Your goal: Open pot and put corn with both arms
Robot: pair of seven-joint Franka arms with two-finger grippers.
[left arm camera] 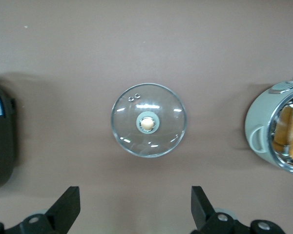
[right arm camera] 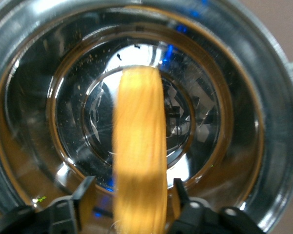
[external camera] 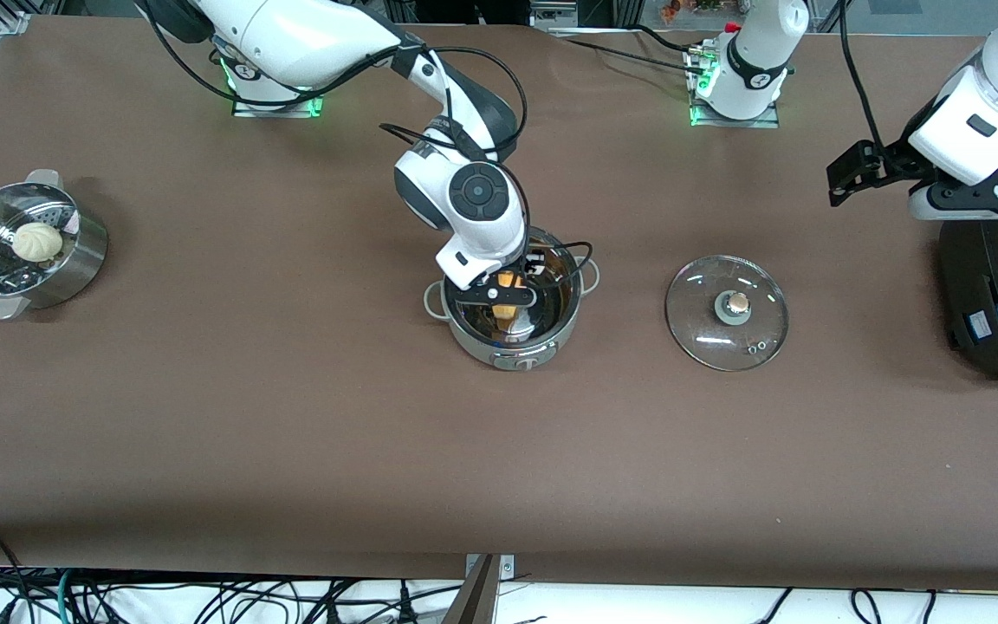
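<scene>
The steel pot [external camera: 512, 348] stands uncovered in the middle of the table. My right gripper [external camera: 508, 293] reaches down into it. In the right wrist view the yellow-orange corn [right arm camera: 139, 146] hangs blurred between the fingers of the right gripper [right arm camera: 133, 187], with a gap on each side, over the pot's shiny bottom [right arm camera: 205, 97]. The jaws are open. The glass lid [external camera: 727, 312] with its tan knob lies flat on the table toward the left arm's end. My left gripper [external camera: 841, 182] hovers open and empty above the table beside the lid [left arm camera: 149, 126], its fingers [left arm camera: 66, 204] spread wide.
A perforated steel steamer [external camera: 27, 251] holding a white bun [external camera: 37, 241] sits at the right arm's end. A big black appliance [external camera: 997, 295] stands at the left arm's end, under the left arm. The left wrist view catches the pot's side [left arm camera: 256, 126].
</scene>
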